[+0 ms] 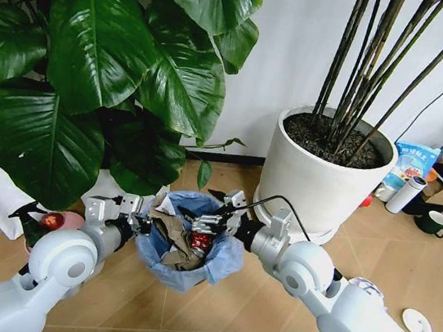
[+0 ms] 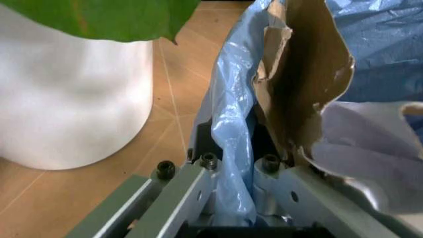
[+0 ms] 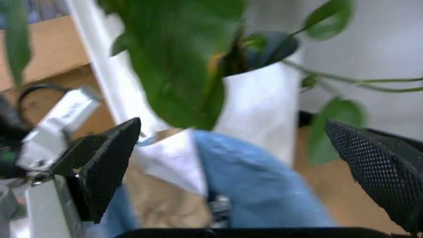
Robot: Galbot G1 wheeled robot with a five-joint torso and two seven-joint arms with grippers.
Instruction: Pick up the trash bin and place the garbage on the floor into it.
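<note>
The trash bin (image 1: 220, 263), lined with a crinkled light-blue bag, stands on the floor between my two arms. My left gripper (image 1: 144, 223) is shut on its rim; the left wrist view shows the bag's edge (image 2: 233, 148) pinched between the fingers (image 2: 191, 193). Garbage lies inside: brown paper (image 1: 172, 233) (image 2: 300, 74), a red crushed can (image 1: 201, 241) and pale tissue (image 2: 370, 148). My right gripper (image 1: 209, 210) (image 3: 231, 126) hovers over the bin's mouth, open, with nothing between its black pads (image 3: 106, 163). A small white scrap (image 1: 367, 284) lies on the floor beside my right arm.
A big white pot (image 1: 318, 180) with bare stems stands just behind the bin on the right. A large leafy plant (image 1: 96, 58) overhangs the left side. A bottle (image 1: 405, 194), a mug (image 1: 431, 223) and boxes stand at the far right. A white disc (image 1: 416, 323) lies on the floor.
</note>
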